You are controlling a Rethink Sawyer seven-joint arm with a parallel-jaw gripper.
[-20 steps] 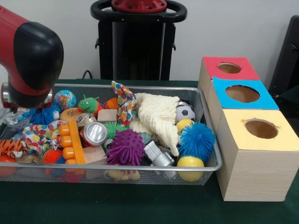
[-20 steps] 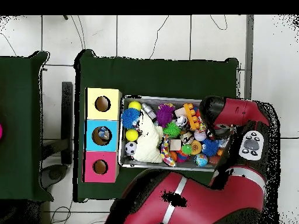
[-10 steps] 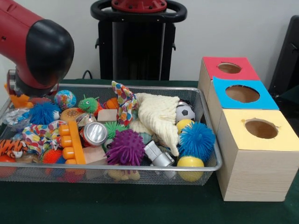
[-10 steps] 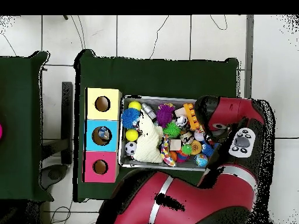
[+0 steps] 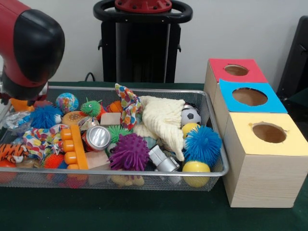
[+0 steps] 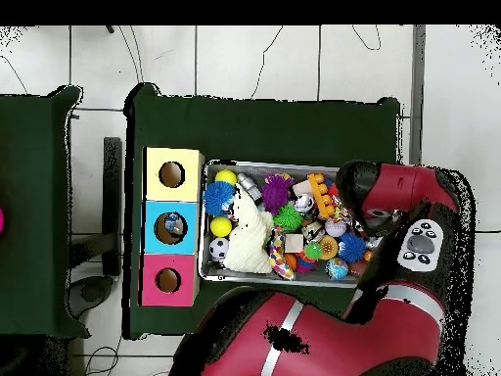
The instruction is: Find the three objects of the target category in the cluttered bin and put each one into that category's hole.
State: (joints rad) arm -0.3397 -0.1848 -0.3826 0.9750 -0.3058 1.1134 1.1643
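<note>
Hanging over the bin's (image 5: 144,173) left end, arm (image 5: 29,48) hides fingers; grip untellable.

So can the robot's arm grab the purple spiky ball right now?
Probably yes: the purple spiky ball sits on top of the pile with nothing covering it, though the arm hangs over the bin's other end.

Wall (image 5: 240,29): plain pale grey, unmarked, evenly lit.
Floor (image 6: 254,59): large pale tiles with dark grout lines; thin cables trail across them.
Table covering (image 6: 264,127): dark green cloth.
Second table (image 6: 34,211): same dark green, standing apart across a strip of floor.
Dark furniture (image 5: 296,57): black, at the frame edge.
</note>
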